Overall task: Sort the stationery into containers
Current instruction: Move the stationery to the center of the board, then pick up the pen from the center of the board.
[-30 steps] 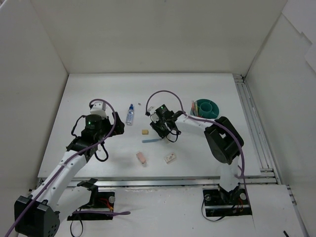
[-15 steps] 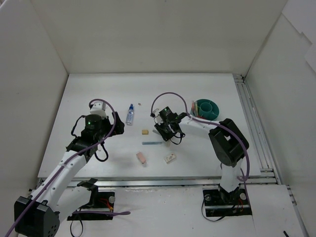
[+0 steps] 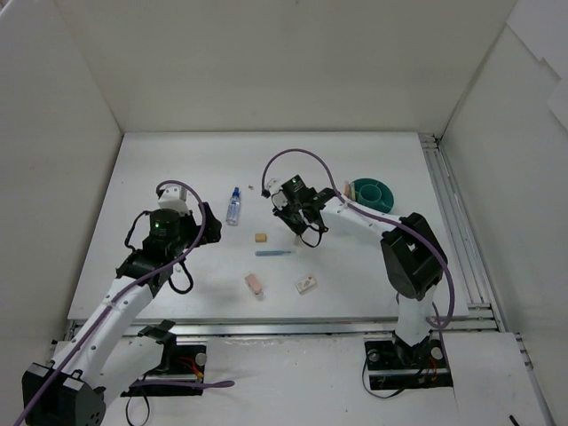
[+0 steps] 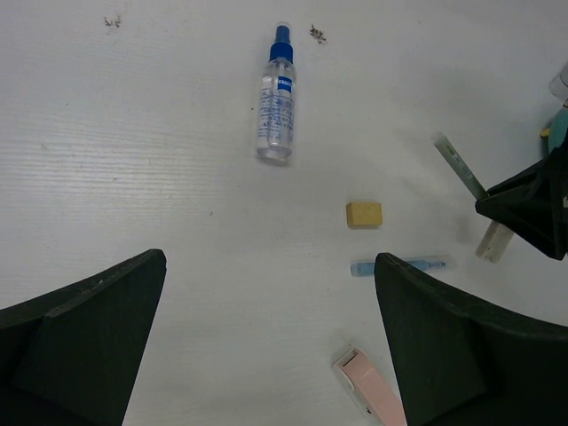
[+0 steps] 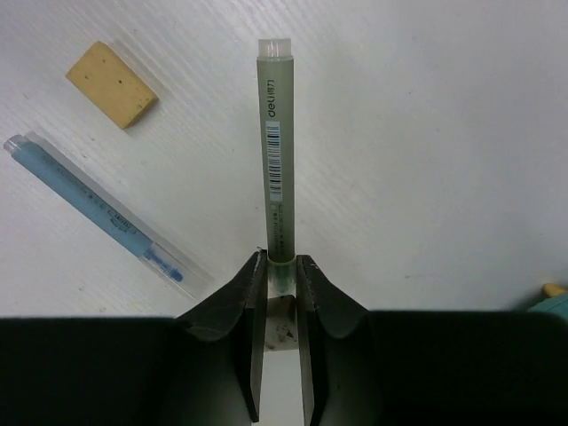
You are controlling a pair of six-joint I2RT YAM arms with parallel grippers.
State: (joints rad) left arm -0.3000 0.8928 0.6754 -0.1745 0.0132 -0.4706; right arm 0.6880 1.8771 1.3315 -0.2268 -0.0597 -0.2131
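Observation:
My right gripper point(image 5: 280, 262) is shut on the near end of a grey pen point(image 5: 276, 151), which points away from it over the table. Seen from the left wrist, this pen point(image 4: 459, 164) sticks out of the right gripper point(image 4: 531, 209). A blue pen point(image 5: 93, 209) and a tan cube point(image 5: 111, 84) lie to its left. The teal bowl point(image 3: 373, 193) stands to the right of the right gripper point(image 3: 298, 216). My left gripper point(image 4: 269, 266) is open above bare table, with the clear blue-capped bottle point(image 4: 276, 105) ahead and a pink eraser point(image 4: 373, 390) by its right finger.
A white eraser point(image 3: 306, 285) lies near the front, right of the pink eraser point(image 3: 255, 284). White walls enclose the table on three sides. A metal rail point(image 3: 448, 213) runs along the right edge. Several sticks stand in the bowl.
The right gripper has closed on the grey pen and moved a little toward the back, away from the blue pen. The left arm shifted slightly, its gripper still open.

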